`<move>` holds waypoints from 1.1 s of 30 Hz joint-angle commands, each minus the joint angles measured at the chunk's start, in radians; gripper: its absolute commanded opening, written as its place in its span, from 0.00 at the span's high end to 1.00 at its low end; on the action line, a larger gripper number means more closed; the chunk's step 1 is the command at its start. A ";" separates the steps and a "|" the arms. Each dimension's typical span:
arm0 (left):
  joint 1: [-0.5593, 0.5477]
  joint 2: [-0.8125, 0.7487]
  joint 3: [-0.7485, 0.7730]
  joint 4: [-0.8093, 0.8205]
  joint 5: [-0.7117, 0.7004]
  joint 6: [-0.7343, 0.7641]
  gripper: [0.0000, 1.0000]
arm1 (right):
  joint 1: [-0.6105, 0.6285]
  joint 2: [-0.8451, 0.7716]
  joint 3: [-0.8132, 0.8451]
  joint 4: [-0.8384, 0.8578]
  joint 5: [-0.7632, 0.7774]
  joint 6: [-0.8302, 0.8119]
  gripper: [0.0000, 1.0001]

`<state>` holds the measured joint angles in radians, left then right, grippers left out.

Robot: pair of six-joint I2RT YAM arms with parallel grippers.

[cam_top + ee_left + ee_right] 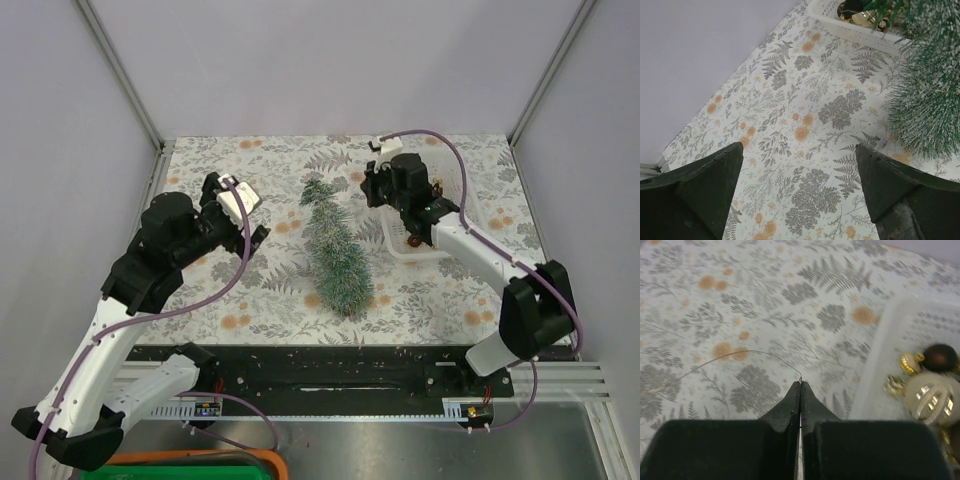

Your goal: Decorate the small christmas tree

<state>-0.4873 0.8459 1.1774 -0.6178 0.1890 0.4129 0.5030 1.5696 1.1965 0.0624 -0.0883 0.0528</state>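
Left gripper (pixel 800 152) released, over open worktop (pixel 790 100) beside the lying small christmas tree (pixel 335 250). Right gripper (pixel 800 384) clenched on thin thread (pixel 747 352), just outside white basket (pixel 872 360) rim

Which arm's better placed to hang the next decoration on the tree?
Probably right: the right gripper is shut on a thin thread beside the white basket, close to the small christmas tree. The left gripper is open, empty, on the tree's other side.

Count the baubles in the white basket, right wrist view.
3: a dark brown bauble farthest, a small gold bauble left of it, a large cream striped bauble nearer. A small gold trinket lies beside them; more may be hidden past the frame edge.
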 commanded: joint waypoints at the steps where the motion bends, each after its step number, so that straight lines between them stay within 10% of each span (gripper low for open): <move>1: -0.002 0.015 0.021 -0.005 0.023 0.000 0.01 | 0.005 -0.157 -0.063 -0.218 0.291 0.019 1.00; 7: -0.002 0.036 0.062 -0.013 0.072 -0.029 0.01 | 0.086 -0.377 -0.153 -0.496 0.332 0.114 1.00; 18: -0.002 0.065 0.111 -0.031 0.135 -0.086 0.01 | 0.150 -0.632 -0.183 -0.834 -0.049 0.297 1.00; 25: 0.000 0.059 0.099 -0.034 0.162 -0.105 0.01 | 0.255 -0.704 -0.302 -0.696 -0.243 0.501 1.00; 33: -0.007 0.050 0.077 -0.033 0.217 -0.115 0.01 | 0.414 -0.807 -0.437 -0.446 -0.111 0.656 1.00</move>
<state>-0.4889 0.9112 1.2461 -0.6617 0.3500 0.3199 0.8654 0.8303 0.8074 -0.5827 -0.2485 0.5884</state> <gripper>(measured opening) 0.988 0.015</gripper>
